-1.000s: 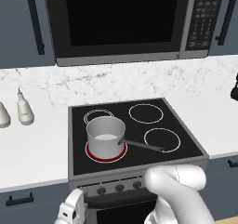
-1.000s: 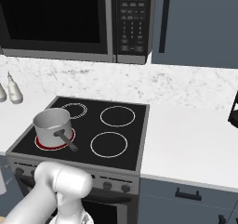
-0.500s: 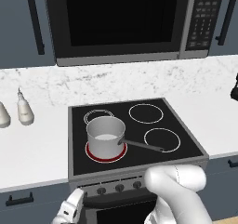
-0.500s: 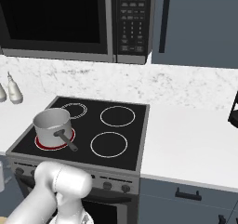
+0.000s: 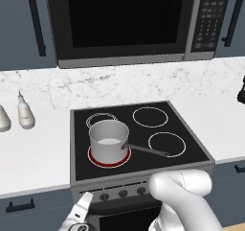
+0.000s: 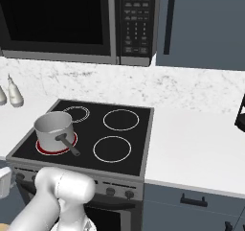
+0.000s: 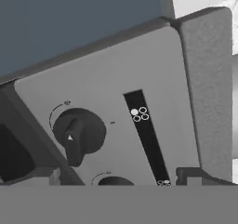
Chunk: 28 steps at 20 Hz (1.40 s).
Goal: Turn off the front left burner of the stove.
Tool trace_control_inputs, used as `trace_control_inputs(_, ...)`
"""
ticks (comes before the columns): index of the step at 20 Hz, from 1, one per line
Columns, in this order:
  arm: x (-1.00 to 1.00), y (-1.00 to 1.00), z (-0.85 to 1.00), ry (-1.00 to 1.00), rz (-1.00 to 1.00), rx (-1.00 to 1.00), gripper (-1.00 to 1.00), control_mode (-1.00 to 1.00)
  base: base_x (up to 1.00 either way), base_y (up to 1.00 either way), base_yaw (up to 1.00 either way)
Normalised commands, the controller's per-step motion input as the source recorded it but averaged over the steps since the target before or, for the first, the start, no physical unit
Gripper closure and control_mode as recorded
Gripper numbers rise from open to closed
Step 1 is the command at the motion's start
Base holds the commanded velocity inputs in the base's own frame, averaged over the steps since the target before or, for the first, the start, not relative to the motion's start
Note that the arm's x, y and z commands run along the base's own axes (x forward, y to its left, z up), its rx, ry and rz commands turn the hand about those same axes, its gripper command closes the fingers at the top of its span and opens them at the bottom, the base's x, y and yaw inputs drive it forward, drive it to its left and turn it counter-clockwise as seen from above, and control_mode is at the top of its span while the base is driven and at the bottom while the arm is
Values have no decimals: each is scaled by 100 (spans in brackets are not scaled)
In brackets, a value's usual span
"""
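Low at seven o'clock in the left base view, just off the stove's [image 5: 139, 165] steel front panel: gripper [image 5: 79, 215], finger spacing impossible to tell. At the cooktop's seven o'clock, front left burner [image 5: 109, 158] ringed red under a steel saucepan [image 5: 109, 140], handle toward four o'clock. Close ahead in the hand view, dark knob [image 7: 79, 133].

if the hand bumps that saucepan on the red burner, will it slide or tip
The saucepan would probably slide, not tip: it looks squat and sits on smooth black glass of the stove. Its long handle may make it swivel if bumped there. It looks like steel, so likely rigid.
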Motion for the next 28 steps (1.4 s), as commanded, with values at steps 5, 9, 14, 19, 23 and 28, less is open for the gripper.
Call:
trace_control_inputs(5, 3, 0, -26, 0, 3, 0, -100, -100, 0, 0, 0)
trace_control_inputs(9, 19, 3, 0, 0, 0, 0, -100, -100, 0, 0, 0)
trace_control_inputs(14, 19, 15, -3, 0, 0, 0, -100, -100, 0, 0, 0)
trace_control_inputs(19, 1, 29, -29, 0, 0, 0, -100, -100, 0, 0, 0)
trace_control_inputs(23, 11, 15, -22, -2, 0, 0, -100, -100, 0, 0, 0)
trace_control_inputs(28, 21, 0, -16, -2, 0, 0, -100, -100, 0, 0, 0)
